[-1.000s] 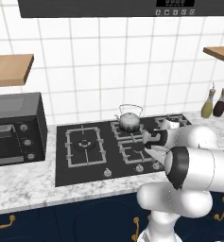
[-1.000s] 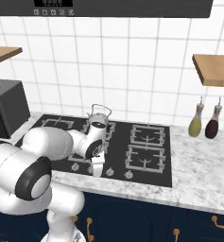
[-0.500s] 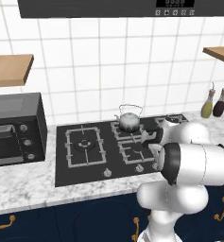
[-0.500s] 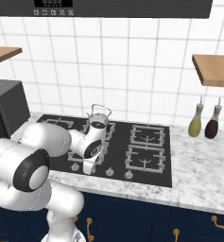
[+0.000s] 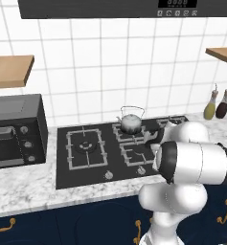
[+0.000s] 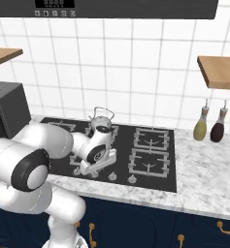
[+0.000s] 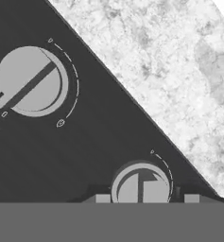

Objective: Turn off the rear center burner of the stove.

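Left base view: my forearm is now swinging left over the front edge of the stove (image 5: 86, 165), hiding my pincer, while the rear center burner (image 5: 129, 131), carrying a kettle (image 5: 130, 122), is sitting behind it. Right base view: my pincer (image 6: 85, 168) is dropping closer to the knob row than a second ago. Hand view: a silver knob (image 7: 141, 185) is centring between my fingertips (image 7: 102, 198), which are standing spread, so I am judging the grasp imminent.
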{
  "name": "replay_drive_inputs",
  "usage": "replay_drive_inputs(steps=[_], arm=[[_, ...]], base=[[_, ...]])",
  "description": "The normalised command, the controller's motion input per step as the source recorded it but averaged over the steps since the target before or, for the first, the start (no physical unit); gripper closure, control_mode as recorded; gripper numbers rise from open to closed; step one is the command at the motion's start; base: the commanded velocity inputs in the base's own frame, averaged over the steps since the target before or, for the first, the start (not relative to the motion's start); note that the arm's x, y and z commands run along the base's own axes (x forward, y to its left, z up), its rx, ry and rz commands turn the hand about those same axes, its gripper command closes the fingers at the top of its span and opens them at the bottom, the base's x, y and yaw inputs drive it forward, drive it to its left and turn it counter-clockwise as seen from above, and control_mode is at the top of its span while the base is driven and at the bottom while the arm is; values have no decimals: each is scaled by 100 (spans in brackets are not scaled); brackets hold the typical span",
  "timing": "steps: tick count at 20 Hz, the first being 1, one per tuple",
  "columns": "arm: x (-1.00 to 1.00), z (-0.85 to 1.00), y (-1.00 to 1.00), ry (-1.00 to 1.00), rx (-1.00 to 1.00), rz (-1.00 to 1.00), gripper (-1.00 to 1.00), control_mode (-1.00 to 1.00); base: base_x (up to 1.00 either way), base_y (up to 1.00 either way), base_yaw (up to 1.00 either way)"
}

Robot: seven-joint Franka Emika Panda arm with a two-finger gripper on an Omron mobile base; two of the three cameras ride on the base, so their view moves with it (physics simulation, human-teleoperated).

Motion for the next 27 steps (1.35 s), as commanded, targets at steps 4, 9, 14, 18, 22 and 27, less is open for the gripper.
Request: replay_drive_inputs(steps=[4, 9, 14, 18, 22, 27], arm=[[-8, -43, 34, -3, 0, -92, 100, -100], [-2, -43, 30, -4, 0, -95, 100, -100], [0, -42, 23, -2, 0, -96, 100, -100], [-2, -39, 23, 0, 0, -98, 100, -100], [-1, -37, 21, 0, 0, -100, 100, -100], [-1, -35, 12, 1, 0, -100, 100, -100]], base=[[0, 0, 0], [0, 0, 0], [0, 0, 0], [0, 0, 0], [0, 0, 0], [0, 0, 0]])
